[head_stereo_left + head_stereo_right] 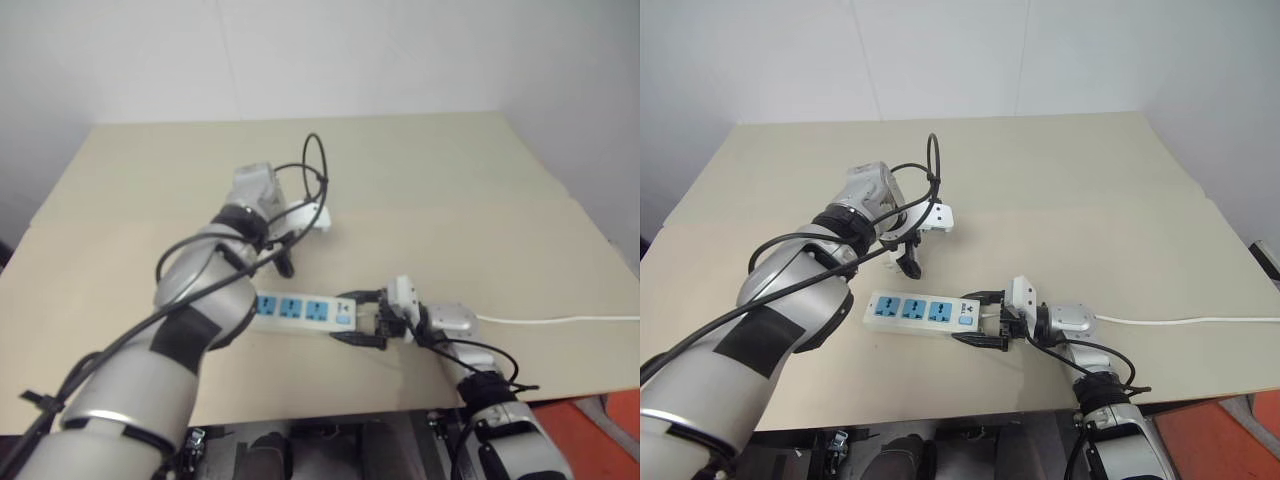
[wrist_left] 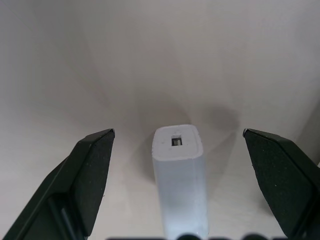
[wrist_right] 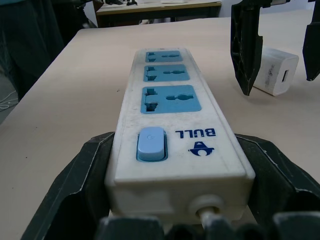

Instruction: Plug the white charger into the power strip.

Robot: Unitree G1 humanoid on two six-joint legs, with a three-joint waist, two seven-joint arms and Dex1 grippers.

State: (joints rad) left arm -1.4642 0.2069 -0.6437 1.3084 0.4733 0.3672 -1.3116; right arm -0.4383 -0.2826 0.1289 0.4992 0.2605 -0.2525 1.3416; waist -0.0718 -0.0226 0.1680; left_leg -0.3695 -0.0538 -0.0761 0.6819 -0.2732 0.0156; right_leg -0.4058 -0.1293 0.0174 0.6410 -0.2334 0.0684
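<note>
Left wrist view: my left gripper (image 2: 177, 145) wide open, straddling white charger (image 2: 179, 175), gaps either side, charger base cut off. Right gripper (image 1: 980, 320) clamps power strip (image 1: 915, 312) switch end.

Long rectangular plastic power strip (image 1: 917, 312): white body, slightly soiled, lower centre of the frame. Three socket faces were light blue, and the rocker switch (image 3: 151, 143) was the same light blue. Blue lettering and a small blue logo were printed beside the switch. Thin cord (image 1: 1185, 321) running to the right edge was white.

Small boxy plastic charger (image 3: 274, 71): plain white, with a dark port opening on one face.

Flat tabletop (image 1: 1090, 200): uniform pale beige, no pattern.

Fingers of the left gripper (image 2: 176, 135) and the right gripper (image 3: 175, 145): matte black.
</note>
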